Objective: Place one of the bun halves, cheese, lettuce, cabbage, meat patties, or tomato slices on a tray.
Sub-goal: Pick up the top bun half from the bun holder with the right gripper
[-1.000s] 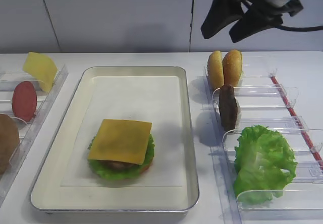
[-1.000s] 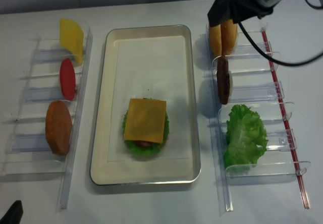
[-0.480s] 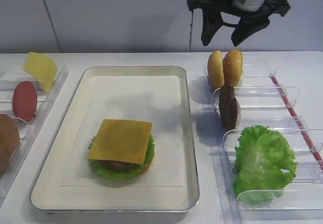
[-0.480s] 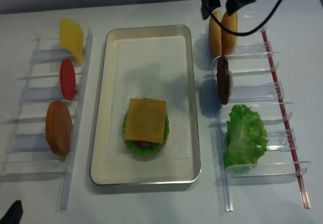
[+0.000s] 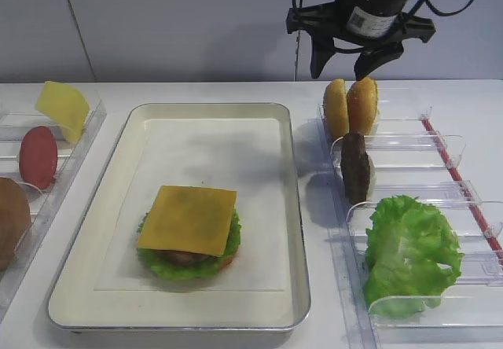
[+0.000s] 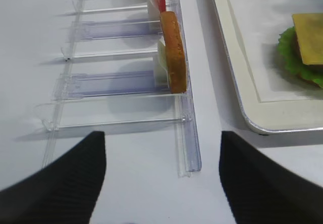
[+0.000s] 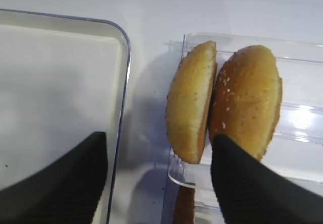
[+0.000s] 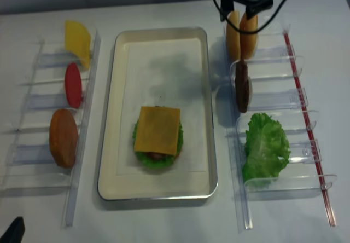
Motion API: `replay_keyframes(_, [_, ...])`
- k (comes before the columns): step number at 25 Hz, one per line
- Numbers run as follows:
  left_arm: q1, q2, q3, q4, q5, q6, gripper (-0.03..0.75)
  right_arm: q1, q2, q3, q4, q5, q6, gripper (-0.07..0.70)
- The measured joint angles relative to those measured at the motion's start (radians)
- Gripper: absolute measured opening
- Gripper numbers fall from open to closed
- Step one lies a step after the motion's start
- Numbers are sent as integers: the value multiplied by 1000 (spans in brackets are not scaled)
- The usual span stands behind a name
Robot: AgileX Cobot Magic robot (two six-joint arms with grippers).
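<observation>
golden-brown sesame-speckled bun halves [image 7: 224, 108], cream tray [image 5: 291, 207], yellow-orange cheese [image 5: 189, 219], frilly green lettuce [image 5: 410, 251].

In the right wrist view the meat patty [image 7: 185, 204] is cut off by the lower edge, while the patty under the cheese [image 5: 189, 219] on the tray [image 5: 292, 207] is mostly hidden.

Front camera faces the tray [image 5: 291, 207] obliquely; overhead camera looks straight down; wrist cameras sit close, one over buns [image 7: 222, 108], one beside left rack [image 6: 126, 82].
</observation>
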Motion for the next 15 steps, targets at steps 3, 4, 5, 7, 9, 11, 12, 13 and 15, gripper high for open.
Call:
replay_keyframes(3, [0, 0, 0, 0, 0, 0, 449, 0, 17, -2, -7, -27, 25, 482])
replay_keyframes(4, [0, 0, 0, 0, 0, 0, 449, 0, 24, -2, -8, -34, 33, 482])
replay_keyframes(5, [0, 0, 0, 0, 0, 0, 449, 0, 29, -2, -11, -42, 38, 482])
replay_keyframes(7, [0, 0, 0, 0, -2, 0, 449, 0, 41, -2, -14, -54, 44, 482])
replay_keyframes(9, [0, 0, 0, 0, -2, 0, 449, 0, 52, -2, -26, -57, 51, 482])
replay_keyframes(11, [0, 0, 0, 0, -2, 0, 449, 0, 63, -2, -33, -61, 53, 482])
replay_keyframes(12, [0, 0, 0, 0, -2, 0, 449, 0, 68, -2, -35, -63, 53, 482])
replay_keyframes(13, [0, 0, 0, 0, -2, 0, 449, 0, 72, -2, -35, -66, 55, 482])
replay_keyframes(15, [0, 0, 0, 0, -2, 0, 449, 0, 79, -2, -35, -79, 55, 482])
